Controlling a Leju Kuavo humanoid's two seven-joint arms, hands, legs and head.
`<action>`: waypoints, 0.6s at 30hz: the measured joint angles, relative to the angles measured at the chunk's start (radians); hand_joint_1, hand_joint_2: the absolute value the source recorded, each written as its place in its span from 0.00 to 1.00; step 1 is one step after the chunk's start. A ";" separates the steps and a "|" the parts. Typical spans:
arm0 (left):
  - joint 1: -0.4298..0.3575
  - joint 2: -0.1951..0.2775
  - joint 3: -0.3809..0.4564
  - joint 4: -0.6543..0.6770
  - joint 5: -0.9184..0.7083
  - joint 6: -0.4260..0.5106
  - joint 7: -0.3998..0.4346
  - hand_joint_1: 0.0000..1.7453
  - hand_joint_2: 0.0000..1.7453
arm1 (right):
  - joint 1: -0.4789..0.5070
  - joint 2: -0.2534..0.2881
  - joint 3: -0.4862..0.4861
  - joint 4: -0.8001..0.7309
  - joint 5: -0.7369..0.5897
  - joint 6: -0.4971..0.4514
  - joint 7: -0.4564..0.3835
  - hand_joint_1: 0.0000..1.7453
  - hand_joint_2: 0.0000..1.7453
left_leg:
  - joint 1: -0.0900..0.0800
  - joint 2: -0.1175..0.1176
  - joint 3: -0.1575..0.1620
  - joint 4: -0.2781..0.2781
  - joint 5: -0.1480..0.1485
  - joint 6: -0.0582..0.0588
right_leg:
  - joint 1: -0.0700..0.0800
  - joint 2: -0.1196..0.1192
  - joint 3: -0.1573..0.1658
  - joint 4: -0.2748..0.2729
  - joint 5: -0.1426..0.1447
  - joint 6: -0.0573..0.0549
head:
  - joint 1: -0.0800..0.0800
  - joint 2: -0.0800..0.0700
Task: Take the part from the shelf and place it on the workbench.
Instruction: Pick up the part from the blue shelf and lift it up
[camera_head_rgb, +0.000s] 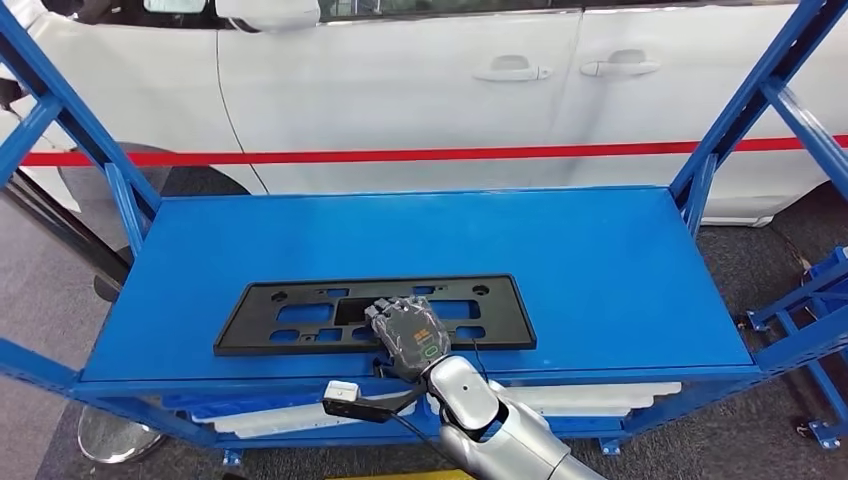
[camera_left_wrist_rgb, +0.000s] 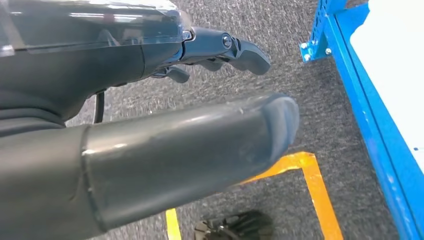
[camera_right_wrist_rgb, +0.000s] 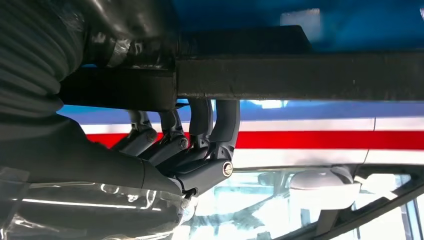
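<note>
The part (camera_head_rgb: 300, 315) is a long flat black plastic frame with cut-outs, lying on the blue shelf deck (camera_head_rgb: 560, 240) near its front edge. My right hand (camera_head_rgb: 408, 335) sits on the middle of the frame's near edge. In the right wrist view the dark fingers (camera_right_wrist_rgb: 220, 125) hook over the black bar of the part (camera_right_wrist_rgb: 300, 75), with the thumb on its other side, so the hand grips it. My left hand (camera_left_wrist_rgb: 150, 100) hangs over the grey carpet, its thumb (camera_left_wrist_rgb: 210, 140) and fingers (camera_left_wrist_rgb: 235, 47) apart and holding nothing.
A white car (camera_head_rgb: 400, 90) behind a red barrier belt stands close behind the shelf. Blue slanted uprights (camera_head_rgb: 740, 110) frame both ends of the deck. White parts (camera_head_rgb: 600, 395) lie on the lower level. Yellow floor tape (camera_left_wrist_rgb: 310, 175) and a blue rack foot (camera_left_wrist_rgb: 365, 115) are by my left side.
</note>
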 joint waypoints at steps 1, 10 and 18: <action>0.001 0.000 0.000 0.000 0.003 0.000 0.001 0.00 0.00 | -0.001 0.000 0.000 -0.002 -0.004 0.003 0.000 0.99 1.00 | 0.001 0.000 -0.029 0.064 -0.033 -0.004 | 0.001 -0.001 0.001 -0.001 0.000 -0.003 | 0.000 0.000; 0.005 0.000 0.000 -0.002 0.025 0.010 0.010 0.00 0.00 | 0.000 0.000 -0.005 -0.029 -0.069 0.072 0.003 1.00 1.00 | 0.004 0.001 0.030 -0.068 0.050 0.000 | 0.007 0.003 0.007 0.011 -0.014 0.015 | 0.000 0.000; 0.016 -0.001 0.022 -0.001 0.075 0.040 -0.050 0.00 0.00 | 0.024 -0.010 -0.033 -0.254 -0.596 0.043 -0.235 1.00 1.00 | 0.009 0.013 0.036 -0.082 0.056 0.042 | 0.002 0.005 -0.110 0.265 -0.148 0.046 | 0.001 0.000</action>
